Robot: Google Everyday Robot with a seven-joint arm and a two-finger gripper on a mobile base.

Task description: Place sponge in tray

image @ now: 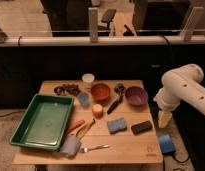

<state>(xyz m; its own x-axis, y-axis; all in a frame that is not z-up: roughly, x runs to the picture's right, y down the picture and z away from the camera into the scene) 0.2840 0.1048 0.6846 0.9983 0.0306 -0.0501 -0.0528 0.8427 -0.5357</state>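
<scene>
The blue rectangular sponge (116,125) lies flat on the wooden table (131,146), right of centre and near the front. It is well apart from the green plastic tray (21,122), which takes up the left end. The white arm's gripper (164,119) hangs tip-down off the right edge of the table, beyond the flat black block (141,127). It has no hold of the sponge, and I cannot tell whether it is open or closed.

The main risk is probably the crowding around the sponge. The black block sits just beside it on the arm's side, so a low sideways approach could push the block into the sponge or knock it off the table. Coming down from above looks safer.

The small orange cylinder (97,110) stands just behind and left of the sponge. A wide or skewed descent could tip it over.

A soft sponge may squash or slip if it is gripped only at a corner, and it could then drop short of the tray.

The route to the tray passes over the orange-handled utensil (76,126) and the yellow-handled one (86,129), both lying between sponge and tray. A carry that is too low could drag them, or catch the tray's raised near wall.

The grey pad (70,146) at the tray's front corner could also be mistaken for the target.
</scene>
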